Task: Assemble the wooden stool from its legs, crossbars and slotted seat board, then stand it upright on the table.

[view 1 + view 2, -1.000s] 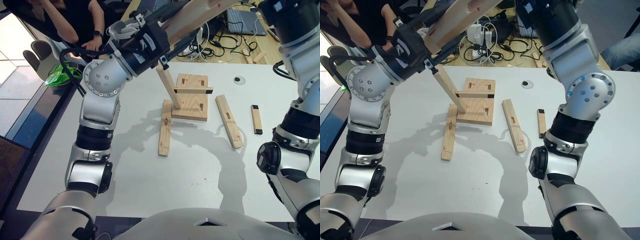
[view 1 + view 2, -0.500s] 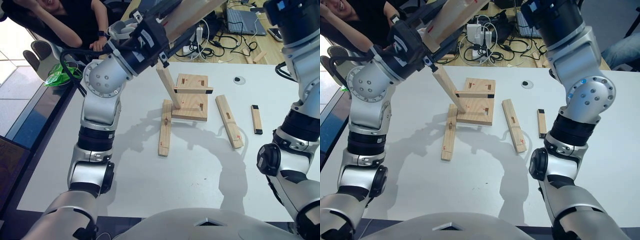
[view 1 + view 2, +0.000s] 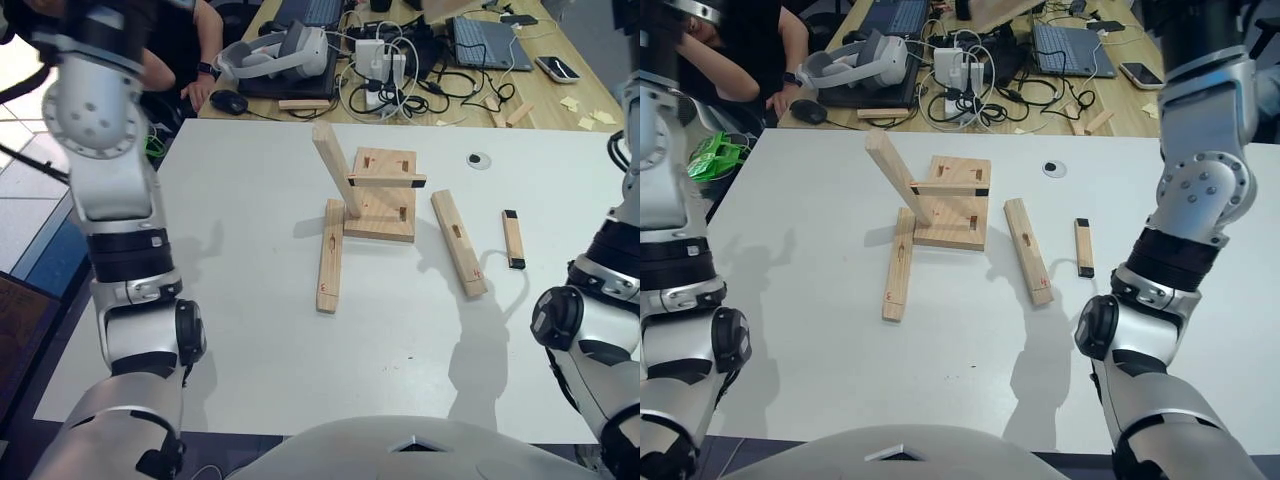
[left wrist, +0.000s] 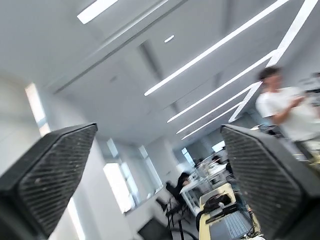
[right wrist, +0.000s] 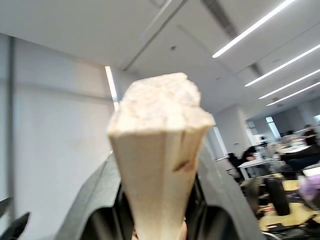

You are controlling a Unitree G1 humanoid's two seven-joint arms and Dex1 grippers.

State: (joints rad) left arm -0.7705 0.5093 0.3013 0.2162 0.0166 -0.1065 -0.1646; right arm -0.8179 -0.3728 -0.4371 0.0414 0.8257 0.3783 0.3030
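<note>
The slotted seat board (image 3: 383, 205) lies flat at the middle of the white table (image 3: 300, 370). One leg (image 3: 335, 168) stands tilted in the board, and a black-tipped crossbar (image 3: 388, 181) rests across it. A second leg (image 3: 329, 256) lies to the board's left, a third (image 3: 458, 243) to its right, with a short crossbar (image 3: 512, 239) beyond that. My right gripper (image 5: 157, 205) is raised high and shut on a fourth leg (image 5: 157, 135), seen end-on. My left gripper (image 4: 160, 155) is also held high, its dark fingers (image 4: 55, 170) wide apart around nothing.
A small black disc (image 3: 479, 159) sits at the table's far right. Behind the far edge is a desk with a headset (image 3: 275, 55), cables, chargers and laptops (image 3: 480, 40). A green bag (image 3: 712, 155) lies off the left edge.
My left gripper has let go of the long leg, and that arm has swung up and out to the left. The right arm has moved the leg at the same height. The parts on the table have not moved.
</note>
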